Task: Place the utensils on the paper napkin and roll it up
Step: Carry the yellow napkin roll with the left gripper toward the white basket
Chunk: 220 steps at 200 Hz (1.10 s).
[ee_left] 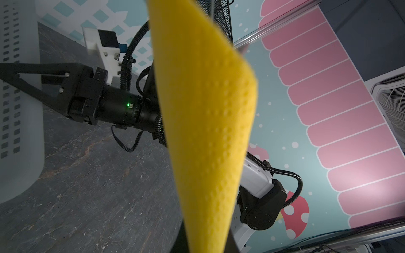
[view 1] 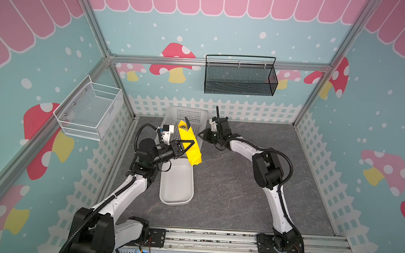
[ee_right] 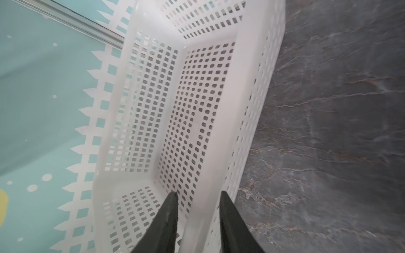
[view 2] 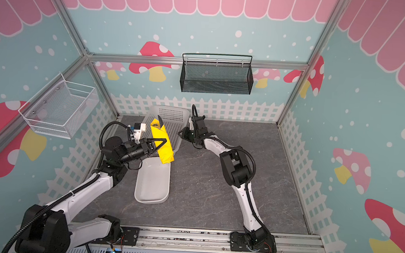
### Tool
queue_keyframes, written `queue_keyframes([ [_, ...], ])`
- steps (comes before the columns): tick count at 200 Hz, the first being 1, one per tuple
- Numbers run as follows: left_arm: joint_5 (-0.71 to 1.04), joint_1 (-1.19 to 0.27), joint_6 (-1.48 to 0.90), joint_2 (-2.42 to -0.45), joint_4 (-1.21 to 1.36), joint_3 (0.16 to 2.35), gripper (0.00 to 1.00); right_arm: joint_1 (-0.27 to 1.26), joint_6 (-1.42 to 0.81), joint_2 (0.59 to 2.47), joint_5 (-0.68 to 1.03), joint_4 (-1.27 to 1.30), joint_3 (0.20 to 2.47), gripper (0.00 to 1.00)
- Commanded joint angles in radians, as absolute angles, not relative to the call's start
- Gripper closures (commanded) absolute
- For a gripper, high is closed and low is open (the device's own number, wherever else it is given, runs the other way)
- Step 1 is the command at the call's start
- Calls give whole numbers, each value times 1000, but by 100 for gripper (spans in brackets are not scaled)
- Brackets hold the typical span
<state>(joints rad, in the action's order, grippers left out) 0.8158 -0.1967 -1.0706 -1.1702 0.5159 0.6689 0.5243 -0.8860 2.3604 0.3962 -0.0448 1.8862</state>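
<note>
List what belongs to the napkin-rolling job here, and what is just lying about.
Job: paper napkin, rolled and held by the left gripper; utensils, one tip poking out of the roll.

Lying about: white tray; white perforated basket, its rim between the jaws of the right gripper; black mesh basket and white wire basket on the walls.

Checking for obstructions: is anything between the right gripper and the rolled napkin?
Only the white basket: the right gripper has its jaws straddling the side wall. The napkin roll hangs above the basket, clamped in the left gripper.
</note>
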Motion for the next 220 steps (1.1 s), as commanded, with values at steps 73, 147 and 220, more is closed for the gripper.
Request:
queue_keyframes([
  [73,816,-205,-1040,-1153,485,683,100,463,-712,2069,294,-194,1515,85],
  [147,784,-305,-1021,-1285,490,748,100,402,-688,1784,196,-209,1155,85],
  [220,766,-374,-1020,-1340,501,773,100,248,-595,1572,250,-176,937,87],
])
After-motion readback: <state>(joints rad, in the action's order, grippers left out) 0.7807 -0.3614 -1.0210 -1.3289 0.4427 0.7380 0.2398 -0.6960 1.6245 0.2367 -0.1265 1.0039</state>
